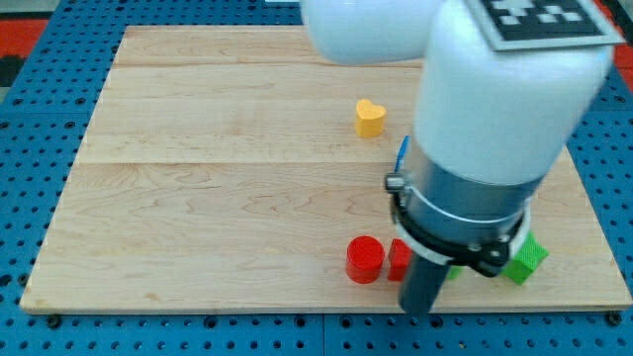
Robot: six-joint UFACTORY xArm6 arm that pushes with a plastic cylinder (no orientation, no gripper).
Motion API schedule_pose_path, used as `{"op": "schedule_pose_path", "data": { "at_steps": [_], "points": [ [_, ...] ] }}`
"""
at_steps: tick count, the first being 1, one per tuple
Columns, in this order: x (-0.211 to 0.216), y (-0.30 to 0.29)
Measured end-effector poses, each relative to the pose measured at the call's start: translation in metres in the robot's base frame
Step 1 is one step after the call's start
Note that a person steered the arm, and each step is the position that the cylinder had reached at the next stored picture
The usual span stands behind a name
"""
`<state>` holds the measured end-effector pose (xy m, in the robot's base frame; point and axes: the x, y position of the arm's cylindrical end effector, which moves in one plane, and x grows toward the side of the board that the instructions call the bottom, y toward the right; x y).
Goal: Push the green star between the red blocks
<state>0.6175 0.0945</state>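
Observation:
A red round block stands near the board's bottom edge, right of centre. A second red block sits just to its right, mostly hidden by my arm. A green block shows at the arm's right side, near the bottom right; its shape is partly hidden. A sliver of green shows under the arm between them. My dark rod comes down in front of the second red block; its tip is at the board's bottom edge.
A yellow heart block lies towards the view's top, right of centre. A blue block peeks out at the arm's left side. The wooden board lies on a blue pegboard. The arm hides the right part.

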Motion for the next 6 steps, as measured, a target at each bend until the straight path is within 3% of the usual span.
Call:
{"op": "schedule_pose_path", "data": {
  "at_steps": [2,3,5,6],
  "points": [
    [-0.054,-0.025],
    [-0.101,-0.036],
    [-0.101,0.040],
    [-0.103,0.041]
  ]
}}
